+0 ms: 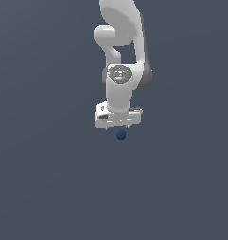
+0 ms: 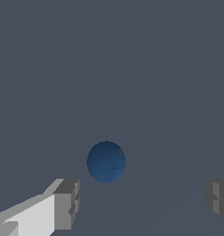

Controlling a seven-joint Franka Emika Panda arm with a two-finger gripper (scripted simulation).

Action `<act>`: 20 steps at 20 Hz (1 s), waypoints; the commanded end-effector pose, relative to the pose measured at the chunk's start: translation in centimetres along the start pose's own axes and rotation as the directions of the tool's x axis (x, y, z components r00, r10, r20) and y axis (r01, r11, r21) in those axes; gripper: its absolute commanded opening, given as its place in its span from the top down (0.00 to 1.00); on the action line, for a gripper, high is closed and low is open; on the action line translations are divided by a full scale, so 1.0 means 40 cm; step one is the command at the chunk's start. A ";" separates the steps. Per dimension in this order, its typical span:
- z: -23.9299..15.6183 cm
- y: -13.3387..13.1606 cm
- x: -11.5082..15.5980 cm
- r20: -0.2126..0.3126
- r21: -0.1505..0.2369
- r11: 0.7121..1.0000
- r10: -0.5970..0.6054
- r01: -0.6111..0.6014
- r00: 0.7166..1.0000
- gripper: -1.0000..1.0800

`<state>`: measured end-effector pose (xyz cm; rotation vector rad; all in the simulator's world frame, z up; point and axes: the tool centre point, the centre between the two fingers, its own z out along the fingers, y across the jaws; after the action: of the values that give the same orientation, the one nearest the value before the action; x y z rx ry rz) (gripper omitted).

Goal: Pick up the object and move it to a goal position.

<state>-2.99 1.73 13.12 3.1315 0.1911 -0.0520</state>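
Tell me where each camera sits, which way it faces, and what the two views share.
Exterior view: off the arm, facing the white Panda arm head-on; its exact position cannot be told. It shows the arm's links, the gripper and the dark blue ball just below it.
Wrist view: mounted on the wrist, looking out past the gripper at the ball on the grey surface. Only the two fingers show, with the jaws wide apart.
Shared: the ball and the gripper, apart from each other.

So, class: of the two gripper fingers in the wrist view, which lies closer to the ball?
The finger with its white body showing; the ball sits nearer it than the other finger.
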 end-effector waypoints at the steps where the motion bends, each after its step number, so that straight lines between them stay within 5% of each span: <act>1: 0.036 -0.018 -0.010 -0.009 -0.001 0.999 -0.041 0.041 0.999 0.04; 20: 0.138 -0.067 -0.043 -0.032 -0.003 0.989 -0.147 0.147 0.989 0.04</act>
<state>-5.19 4.14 7.92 3.1130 0.4221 -0.0014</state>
